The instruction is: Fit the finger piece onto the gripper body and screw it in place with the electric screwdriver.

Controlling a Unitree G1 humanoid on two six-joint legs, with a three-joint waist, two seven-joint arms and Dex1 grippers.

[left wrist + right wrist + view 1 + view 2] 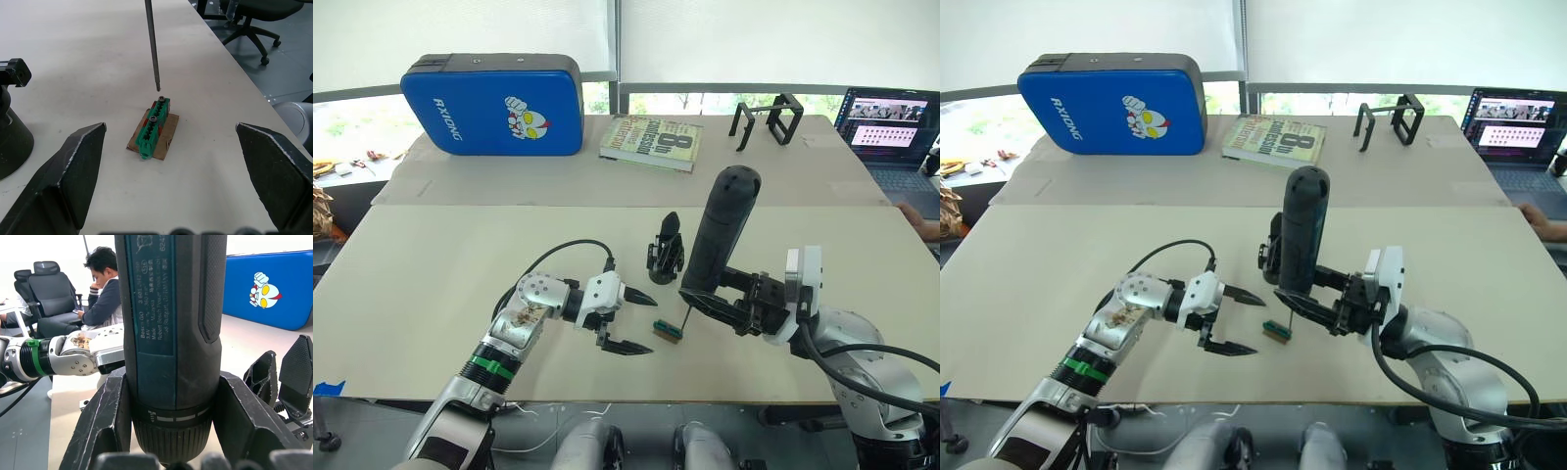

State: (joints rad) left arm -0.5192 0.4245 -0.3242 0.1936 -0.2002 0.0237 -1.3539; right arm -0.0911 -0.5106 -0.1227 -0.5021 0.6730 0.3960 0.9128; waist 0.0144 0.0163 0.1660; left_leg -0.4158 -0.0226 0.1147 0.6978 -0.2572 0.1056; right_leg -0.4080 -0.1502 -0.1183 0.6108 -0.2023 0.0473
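R gripper [729, 304] clamped on the electric screwdriver [717, 235], L gripper [631, 318] wide open w/ nothing in it; bit hovers just over the green block [154, 128], so imo it could miss the screw head & skid.

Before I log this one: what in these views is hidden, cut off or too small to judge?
- Finger piece: partly behind the electric screwdriver in the right eye view.
- Gripper body: partly behind the electric screwdriver in the right eye view; cut off by the edge in the left wrist view.
- Bit against the screw on the green block: touching or just above, cannot tell.
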